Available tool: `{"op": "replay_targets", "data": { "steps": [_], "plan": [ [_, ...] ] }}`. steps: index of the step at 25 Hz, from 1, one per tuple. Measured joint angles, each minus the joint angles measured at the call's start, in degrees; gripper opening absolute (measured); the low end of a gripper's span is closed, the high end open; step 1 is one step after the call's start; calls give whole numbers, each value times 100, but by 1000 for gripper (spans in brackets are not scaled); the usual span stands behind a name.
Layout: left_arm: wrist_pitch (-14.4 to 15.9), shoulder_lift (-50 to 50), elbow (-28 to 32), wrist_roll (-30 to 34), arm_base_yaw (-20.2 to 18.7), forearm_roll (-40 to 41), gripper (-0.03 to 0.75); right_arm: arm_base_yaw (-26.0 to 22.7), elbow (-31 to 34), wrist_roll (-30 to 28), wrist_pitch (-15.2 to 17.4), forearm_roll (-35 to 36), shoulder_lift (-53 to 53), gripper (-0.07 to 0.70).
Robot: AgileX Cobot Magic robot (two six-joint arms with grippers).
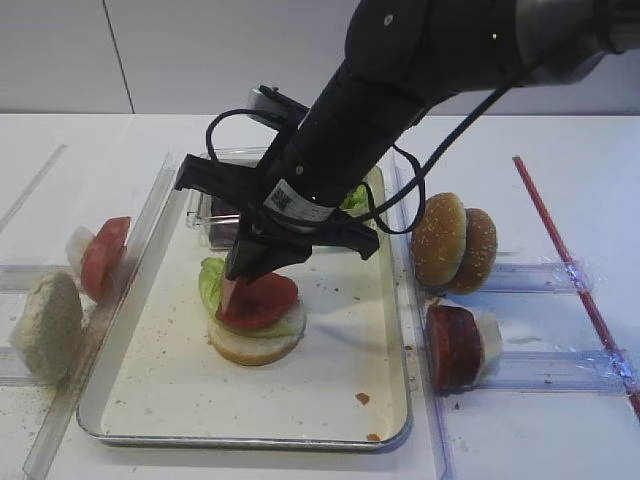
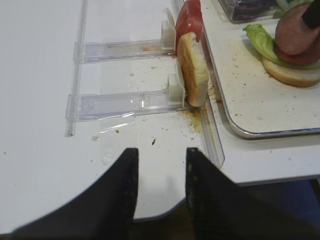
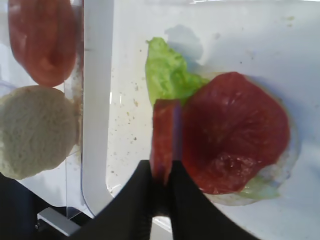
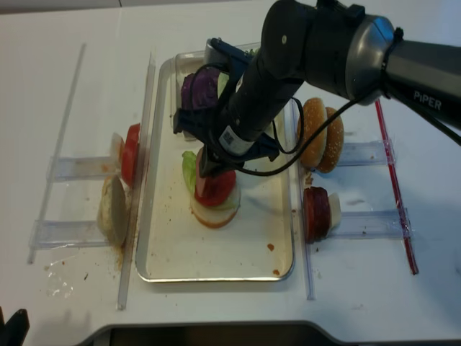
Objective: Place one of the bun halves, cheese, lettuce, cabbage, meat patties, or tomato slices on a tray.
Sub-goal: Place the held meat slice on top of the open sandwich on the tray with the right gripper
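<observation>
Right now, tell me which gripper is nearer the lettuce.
Right. The right gripper hangs directly over the lettuce on the tray, shut on a meat patty. The left gripper hovers off the tray, over the table.

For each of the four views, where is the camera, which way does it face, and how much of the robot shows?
Exterior high: front, above, facing the tray; right arm crosses it.
Right wrist: on the right gripper, looking down at a patty held over the stack.
Left wrist: behind the left gripper, facing table and rack.
Realsense: higher, steeper; right arm shows.
Shared: all see the stack.
</observation>
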Motion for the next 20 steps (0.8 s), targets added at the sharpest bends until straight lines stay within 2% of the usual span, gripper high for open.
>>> {"op": "replay_targets", "data": {
  "steps": [15, 20],
  "plan": [
    [0, 0, 0, 0, 0, 0, 224, 0, -8, -265, 63, 251, 69, 109],
    [0, 0, 0, 0, 0, 0, 224, -65, -159, -265, 280, 183, 75, 109]
  ]
}}
